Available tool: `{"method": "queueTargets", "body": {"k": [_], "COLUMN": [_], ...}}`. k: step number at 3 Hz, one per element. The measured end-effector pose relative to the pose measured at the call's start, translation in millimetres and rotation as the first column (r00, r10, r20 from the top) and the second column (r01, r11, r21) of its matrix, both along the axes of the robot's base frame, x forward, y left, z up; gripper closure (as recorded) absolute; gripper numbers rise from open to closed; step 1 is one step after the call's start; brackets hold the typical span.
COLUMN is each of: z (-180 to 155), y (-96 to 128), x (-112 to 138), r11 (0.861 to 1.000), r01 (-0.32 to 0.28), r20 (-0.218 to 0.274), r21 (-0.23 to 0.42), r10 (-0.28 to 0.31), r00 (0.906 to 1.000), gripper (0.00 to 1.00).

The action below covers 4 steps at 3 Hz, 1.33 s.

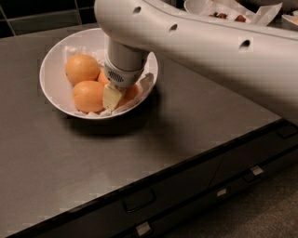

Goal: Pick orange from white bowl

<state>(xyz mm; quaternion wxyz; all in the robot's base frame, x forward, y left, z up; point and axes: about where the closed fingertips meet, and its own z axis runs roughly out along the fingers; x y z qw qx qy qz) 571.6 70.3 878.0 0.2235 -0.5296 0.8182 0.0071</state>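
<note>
The white bowl [51, 65] sits at the back left of the dark counter, lined with crumpled white paper. Two oranges show fully in it, one at the back left [82, 69] and one at the front [88, 96]. A third orange [131, 92] lies at the right of the bowl, mostly hidden under the gripper. My gripper [112, 96] reaches down at a slant into the bowl from the big white arm, right on this third orange and beside the front one. A sliver of another orange [103, 77] shows behind the wrist.
A smaller white bowl with red berries [222, 13] stands at the back right, behind the arm. The dark counter [186, 121] ends in a front edge above drawers with handles [139, 200]. The arm spans the right half of the view.
</note>
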Motion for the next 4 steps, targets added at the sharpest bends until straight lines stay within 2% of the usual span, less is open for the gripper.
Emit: {"method": "queueTargets", "body": {"k": [1, 2, 3, 4], "z": [0.0, 0.0, 8.4, 34.7], "y": [0.0, 0.0, -1.3, -8.8], "x": [0.0, 0.0, -4.2, -14.0], "r11": [1.000, 1.000, 0.999, 0.995], "r01": [0.000, 0.000, -0.026, -0.057], "r20": [0.000, 0.000, 0.012, 0.073], "r21": [0.000, 0.000, 0.036, 0.079], "r10": [0.000, 0.000, 0.026, 0.051], "r00": [1.0000, 1.0000, 0.9996, 0.9960], "gripper": [0.58, 0.81, 1.00, 1.00]}}
